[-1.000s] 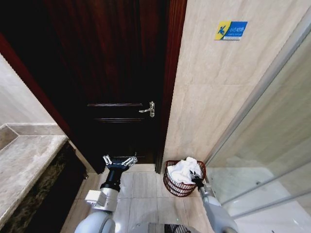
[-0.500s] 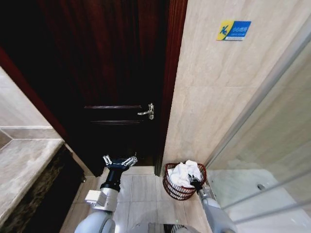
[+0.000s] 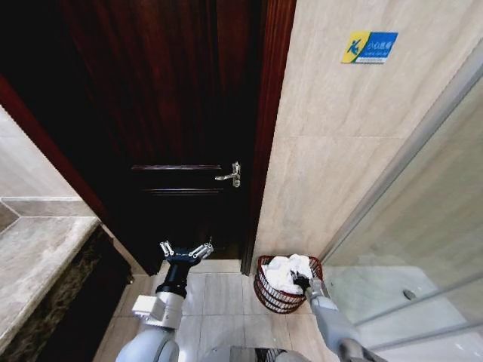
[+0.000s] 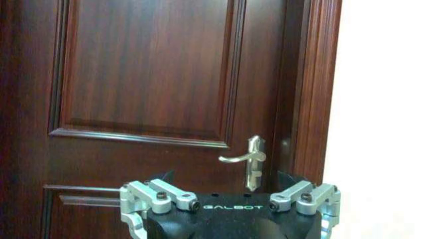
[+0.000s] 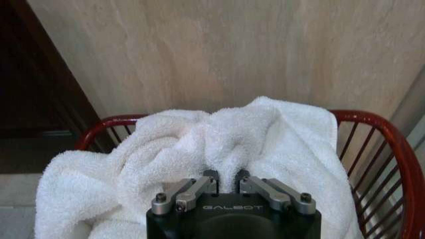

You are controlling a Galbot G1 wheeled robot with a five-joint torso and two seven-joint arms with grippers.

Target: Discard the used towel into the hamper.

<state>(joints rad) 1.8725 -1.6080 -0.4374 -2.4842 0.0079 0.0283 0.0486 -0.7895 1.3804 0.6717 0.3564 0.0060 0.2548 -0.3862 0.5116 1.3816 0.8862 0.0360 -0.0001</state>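
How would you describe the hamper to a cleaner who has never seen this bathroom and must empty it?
Find the dark wooden door; right of its frame, at the foot of the beige tiled wall, stands the hamper. It is a small round reddish-brown open-sided basket holding a white towel, which the right gripper pinches.

- One small round reddish-brown open-sided hamper (image 3: 281, 290) is standing on the floor.
- One crumpled white terry towel (image 3: 285, 271) is lying inside.
- One dark wooden panelled door (image 3: 177, 128) is showing.
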